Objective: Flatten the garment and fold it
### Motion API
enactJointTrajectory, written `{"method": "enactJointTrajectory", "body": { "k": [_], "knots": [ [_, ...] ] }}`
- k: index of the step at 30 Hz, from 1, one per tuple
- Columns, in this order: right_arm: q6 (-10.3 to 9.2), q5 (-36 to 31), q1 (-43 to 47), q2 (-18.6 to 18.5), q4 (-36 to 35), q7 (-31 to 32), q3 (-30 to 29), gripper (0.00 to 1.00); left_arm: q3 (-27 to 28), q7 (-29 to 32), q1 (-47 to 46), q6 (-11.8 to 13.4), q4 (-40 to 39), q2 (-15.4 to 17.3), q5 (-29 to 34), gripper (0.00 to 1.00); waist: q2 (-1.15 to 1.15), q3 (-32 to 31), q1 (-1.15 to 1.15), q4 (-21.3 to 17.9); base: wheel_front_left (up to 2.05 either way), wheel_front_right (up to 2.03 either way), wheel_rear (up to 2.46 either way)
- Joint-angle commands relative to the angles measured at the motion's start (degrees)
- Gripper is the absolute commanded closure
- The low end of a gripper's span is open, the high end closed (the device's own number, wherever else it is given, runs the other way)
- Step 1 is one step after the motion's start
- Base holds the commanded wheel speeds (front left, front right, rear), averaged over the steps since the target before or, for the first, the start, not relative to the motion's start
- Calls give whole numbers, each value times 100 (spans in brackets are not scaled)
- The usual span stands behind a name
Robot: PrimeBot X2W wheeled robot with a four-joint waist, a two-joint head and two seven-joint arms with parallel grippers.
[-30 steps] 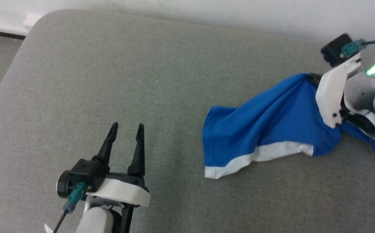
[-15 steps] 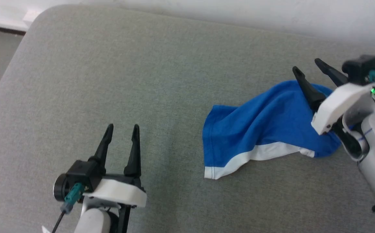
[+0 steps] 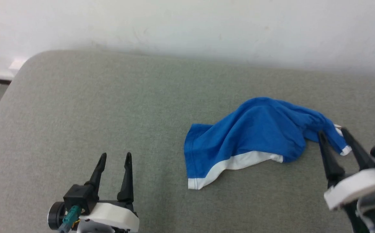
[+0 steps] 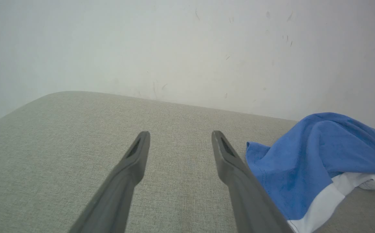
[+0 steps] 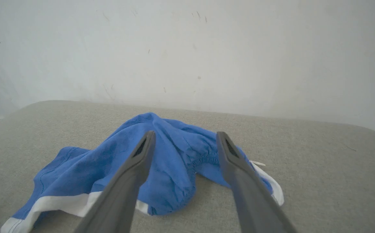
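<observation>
Grey cushion (image 3: 109, 97): garment (image 3: 255, 136) crumpled just ahead of right tool (image 3: 332, 131), spread; left tool (image 3: 115, 154) spread, well apart.

Cushion (image 4: 61, 145): grey fabric, rounded far edge.
Wall (image 4: 174, 48): white, scuffed, behind the cushion.
Left gripper (image 4: 180, 134): 2 fingers spread wide above the cushion.
Shorts (image 4: 316, 158): blue, white hem, rumpled, right of the fingers.

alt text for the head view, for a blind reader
Blue shorts lie crumpled on a grey cushion, white hem toward the camera. The open right gripper is at their right end; the open left gripper sits apart at lower left.
</observation>
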Motion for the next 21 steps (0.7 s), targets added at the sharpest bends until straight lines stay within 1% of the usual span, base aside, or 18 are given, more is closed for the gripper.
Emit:
{"method": "enactJointTrajectory", "body": {
  "k": [1, 4, 6, 10, 12, 15, 18, 21],
  "knots": [
    [-5, -124, 255, 189, -296, 123, -101, 0, -6, 11, 56, 38, -1, 49, 78, 0, 0, -216, 2, -207, 0, 0, 0],
    [-5, -372, 815, 557, -996, 468, -267, 0, -25, 114, 69, 86, -37, 72, 101, 0, 0, -270, 2, -293, 0, 0, 0],
    [-5, -472, 1073, 728, -1334, 663, -282, 0, -50, 178, 44, 86, -75, 90, 107, 0, 0, -288, 2, -348, 0, 0, 0],
    [-5, -529, 1383, 897, -1656, 996, -171, 0, -76, 251, -17, 103, -135, 118, 114, 0, 0, -297, 2, -462, 0, 0, 0],
    [-5, -510, 1443, 926, -1644, 1177, -119, 0, -86, 271, -40, 119, -155, 121, 113, 0, 0, -279, 2, -498, 0, 0, 0],
    [-5, -414, 1348, 891, -1410, 1464, -20, 0, -95, 276, -68, 139, -182, 120, 102, 0, 0, -223, 2, -538, 0, 0, 0],
    [-5, -268, 992, 771, -956, 1732, 162, 0, -126, 274, -96, 153, -195, 112, 96, 0, 0, -139, 2, -540, 0, 0, 0],
    [-5, -129, 498, 677, -328, 1915, 382, 0, -156, 258, -147, 143, -172, 103, 74, 0, 0, -50, 2, -489, 0, 0, 0]
  ]
}}
